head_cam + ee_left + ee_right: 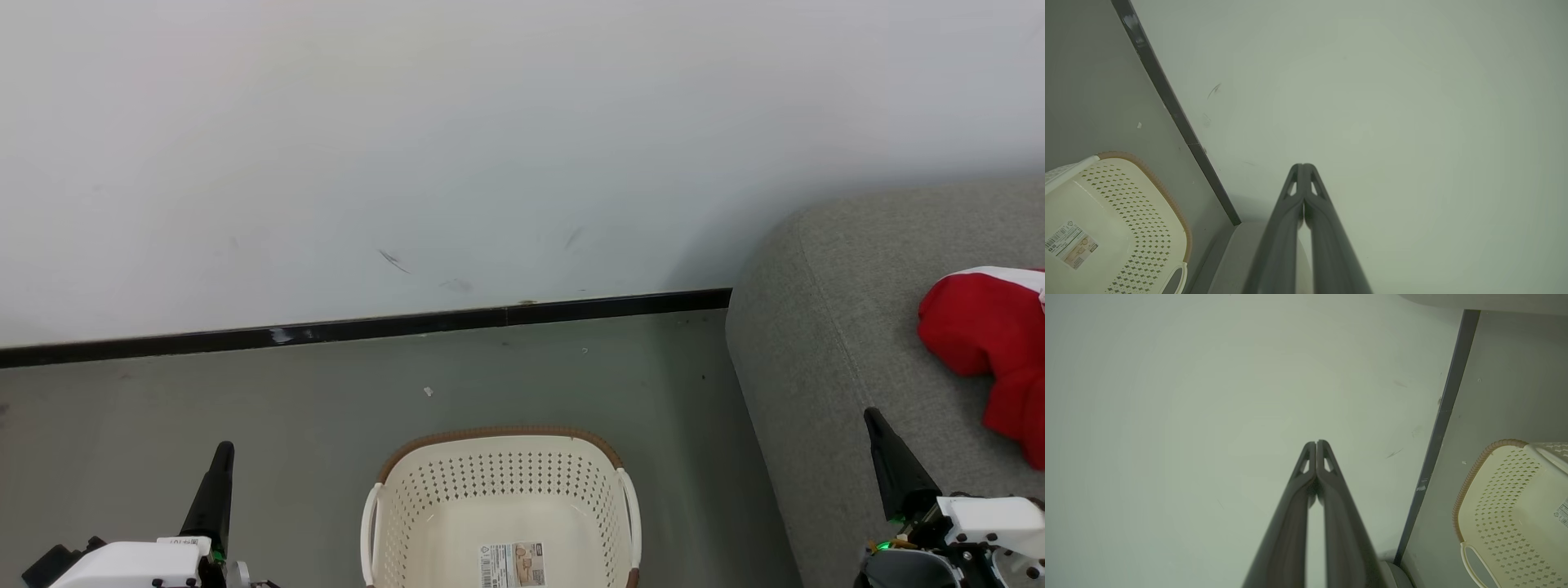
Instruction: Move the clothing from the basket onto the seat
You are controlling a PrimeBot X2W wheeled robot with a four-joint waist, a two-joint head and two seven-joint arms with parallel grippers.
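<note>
The cream perforated basket (502, 498) stands on the floor at the bottom middle of the head view, with nothing but its barcode label inside; it also appears as the basket (1106, 220) and the basket (1511, 506) in the wrist views. Red clothing (992, 343) with a white panel lies on the grey-green seat (824, 343) at the right edge. My left gripper (222, 451) is shut and holds nothing, left of the basket. Over the seat's front part, my right gripper (872, 416) is shut too, below and left of the clothing. Fingertips meet on the left gripper (1303, 166) and the right gripper (1316, 443).
A white wall (490, 147) with a black baseboard (367, 327) runs behind the basket. Grey floor (245, 392) lies between wall and basket, with small white specks on it. The seat's rounded corner stands close to the basket's right side.
</note>
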